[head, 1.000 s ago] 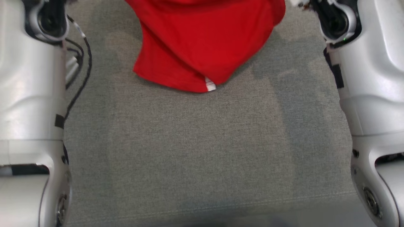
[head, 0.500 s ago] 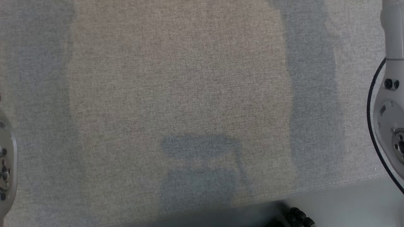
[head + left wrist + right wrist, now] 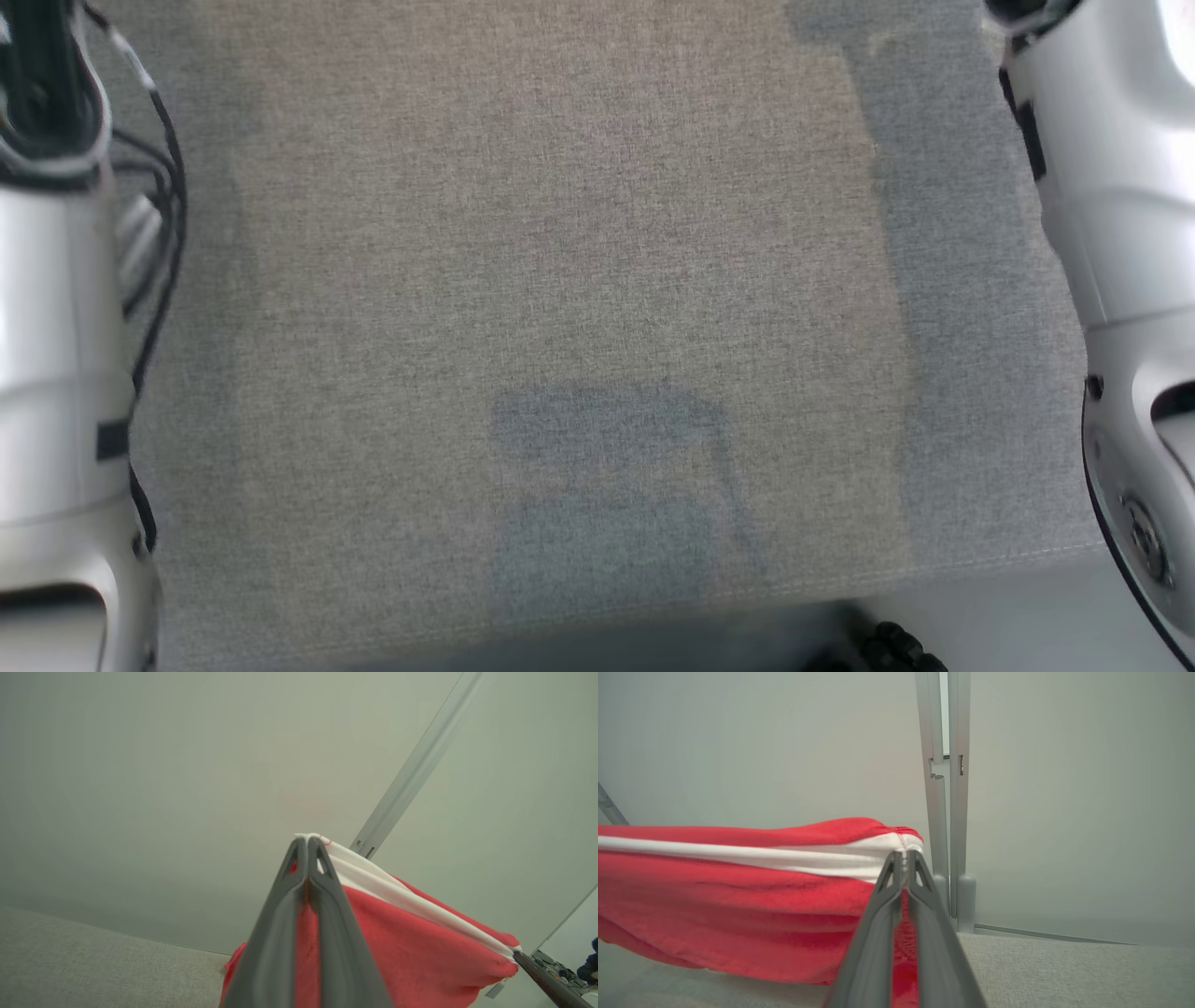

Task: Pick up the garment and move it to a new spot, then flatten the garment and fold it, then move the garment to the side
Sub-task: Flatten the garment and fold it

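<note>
The garment [image 3: 411,947] is red cloth with a white band along one edge, stretched in the air between my two grippers. My left gripper [image 3: 307,841] is shut on one corner of that banded edge. In the right wrist view the garment [image 3: 738,905] hangs to the left, and my right gripper [image 3: 904,855] is shut on its other corner. In the left wrist view the right gripper's dark fingers [image 3: 546,980] show at the cloth's far end. The head view has my pale left forearm [image 3: 56,373] and right forearm [image 3: 1120,233] at its sides above the grey fabric surface [image 3: 560,280].
A pale wall with a grey vertical rail [image 3: 943,788] stands behind the grey surface [image 3: 1064,970]. The surface's front edge [image 3: 980,560] runs along the bottom of the head view, with a dark object [image 3: 887,649] below it.
A second ago the red garment lay in the upper head view; now it is out of that view. The camera shifted, and both forearms have come back into the sides.
</note>
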{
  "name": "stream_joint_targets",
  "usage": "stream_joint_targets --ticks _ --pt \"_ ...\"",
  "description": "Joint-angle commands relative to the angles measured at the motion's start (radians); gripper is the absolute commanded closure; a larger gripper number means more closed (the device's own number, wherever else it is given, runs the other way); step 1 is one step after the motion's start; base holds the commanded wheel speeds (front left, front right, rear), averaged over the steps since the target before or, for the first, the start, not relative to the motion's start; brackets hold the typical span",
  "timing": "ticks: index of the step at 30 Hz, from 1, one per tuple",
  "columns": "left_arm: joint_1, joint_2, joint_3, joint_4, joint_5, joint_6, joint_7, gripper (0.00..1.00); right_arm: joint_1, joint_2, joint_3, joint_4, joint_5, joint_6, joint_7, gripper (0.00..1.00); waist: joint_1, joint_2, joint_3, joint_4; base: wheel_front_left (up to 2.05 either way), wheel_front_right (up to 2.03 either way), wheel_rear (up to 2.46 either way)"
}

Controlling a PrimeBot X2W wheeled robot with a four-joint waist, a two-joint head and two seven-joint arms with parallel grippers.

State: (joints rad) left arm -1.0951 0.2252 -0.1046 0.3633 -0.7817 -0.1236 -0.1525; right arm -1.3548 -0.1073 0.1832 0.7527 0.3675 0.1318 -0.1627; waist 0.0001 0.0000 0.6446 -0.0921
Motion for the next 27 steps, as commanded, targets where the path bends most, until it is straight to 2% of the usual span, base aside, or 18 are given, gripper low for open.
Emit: stream_joint_targets --ticks 1,8,13,27 --pt "0.046 0.005 0.005 -0.026 -0.011 0.006 0.002 1.0 0.047 -0.028 0.012 -0.021 0.021 -0.002 0.007 1.0 -0.0001 0.0 -0.029 0.011 0.0 0.0 0.0" --pt "0.336 0.005 -0.008 -0.122 -0.02 0.038 0.026 1.0 0.296 -0.12 0.096 -0.131 0.107 -0.003 0.084 1.0 -0.0001 0.0 -0.149 0.033 0.0 0.0 0.0" --pt "0.521 -0.014 -0.01 -0.181 -0.022 0.081 0.006 1.0 0.462 -0.164 0.114 -0.211 0.139 -0.003 0.115 1.0 -0.0001 0.0 -0.245 0.042 0.0 0.0 0.0" --pt "0.922 -0.07 -0.042 -0.281 -0.045 0.143 -0.015 1.0 0.76 -0.18 0.082 -0.241 0.145 -0.006 0.165 1.0 -0.0001 0.0 -0.446 0.065 0.0 0.0 0.0"
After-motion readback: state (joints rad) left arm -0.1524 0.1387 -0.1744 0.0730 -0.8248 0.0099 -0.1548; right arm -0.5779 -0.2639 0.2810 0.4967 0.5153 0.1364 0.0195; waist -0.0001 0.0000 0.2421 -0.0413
